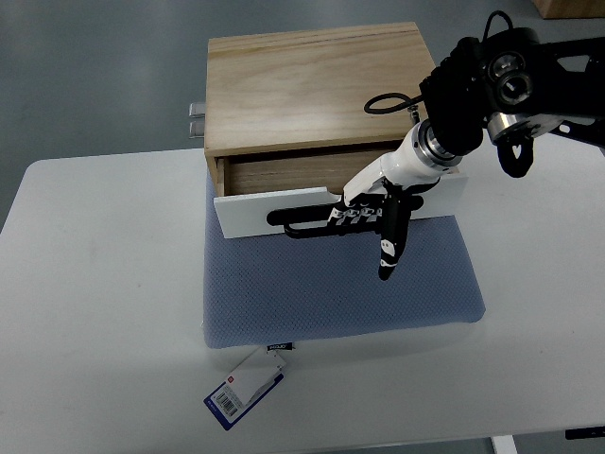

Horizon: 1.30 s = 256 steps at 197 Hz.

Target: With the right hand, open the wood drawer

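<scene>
the drawer point(274, 203), one only, sits partly pulled out of the single wooden box point(312, 85) at about twelve o'clock on the table point(95, 284), its white front over a blue mat point(331, 284). it looks rigid and light, likely sliding easily, and the black handle point(307, 223) across the front is the place to hold. the right hand point(373, 213) has its fingers curled into that handle, one finger pointing toward six o'clock; one tag point(244, 388) lies at six o'clock.
</scene>
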{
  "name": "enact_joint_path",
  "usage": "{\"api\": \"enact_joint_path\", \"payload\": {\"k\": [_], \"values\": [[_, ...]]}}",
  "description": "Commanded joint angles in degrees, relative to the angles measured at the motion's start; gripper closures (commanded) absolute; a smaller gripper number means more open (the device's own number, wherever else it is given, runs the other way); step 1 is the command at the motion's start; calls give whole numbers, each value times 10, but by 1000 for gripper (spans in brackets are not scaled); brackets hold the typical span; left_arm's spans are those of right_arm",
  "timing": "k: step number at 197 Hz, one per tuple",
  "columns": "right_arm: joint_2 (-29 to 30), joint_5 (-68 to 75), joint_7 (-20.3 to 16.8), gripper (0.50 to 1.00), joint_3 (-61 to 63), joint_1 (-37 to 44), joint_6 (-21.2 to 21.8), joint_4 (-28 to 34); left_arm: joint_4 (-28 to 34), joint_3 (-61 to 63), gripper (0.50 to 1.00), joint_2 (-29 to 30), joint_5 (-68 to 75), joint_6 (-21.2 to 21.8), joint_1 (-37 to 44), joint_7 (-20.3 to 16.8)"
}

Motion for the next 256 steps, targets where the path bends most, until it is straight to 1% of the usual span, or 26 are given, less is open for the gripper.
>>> {"api": "enact_joint_path", "payload": {"k": [1,34,35,54,77,80,106,163,176,204,205,214,223,224,238,247,249,253,255,256], "values": [[-7,8,0,560,1,0,11,14,0,-1,500,0,0,0,0,0],[-19,19,0,560,1,1,11,31,1,-1,500,0,0,0,0,0],[-26,25,0,560,2,1,11,39,2,-1,500,0,0,0,0,0],[-39,39,0,560,5,2,11,58,2,-2,500,0,0,0,0,0],[-49,50,0,560,17,2,11,70,2,-2,500,0,0,0,0,0],[-59,59,0,560,20,2,11,79,2,-2,500,0,0,0,0,0],[-76,79,0,560,34,2,11,101,2,-2,500,0,0,0,0,0],[-101,76,0,558,46,4,11,101,1,-1,500,0,0,1,0,0],[-120,77,0,558,76,15,11,99,1,0,500,0,0,1,0,0],[-136,76,0,558,110,29,11,90,1,0,500,0,0,1,0,0],[-148,76,0,558,136,30,11,74,0,0,500,0,0,0,0,0],[-156,76,0,558,165,29,11,55,0,0,500,0,1,0,0,0],[-156,76,0,558,165,29,11,55,0,0,500,0,1,0,0,0],[-163,76,0,558,198,24,11,21,0,0,500,0,1,1,0,0],[-164,70,0,558,232,14,11,-34,0,0,500,0,1,0,0,0],[-161,70,0,556,262,0,11,-88,0,0,500,0,1,1,0,0],[-161,70,0,556,262,0,11,-88,0,0,500,0,1,1,0,0],[-161,69,0,556,280,-10,11,-123,0,0,500,0,1,1,0,0],[-161,69,0,556,280,-10,11,-123,0,0,500,0,1,1,0,0],[-160,69,0,556,285,-13,11,-135,0,0,500,0,1,0,0,0]]}}
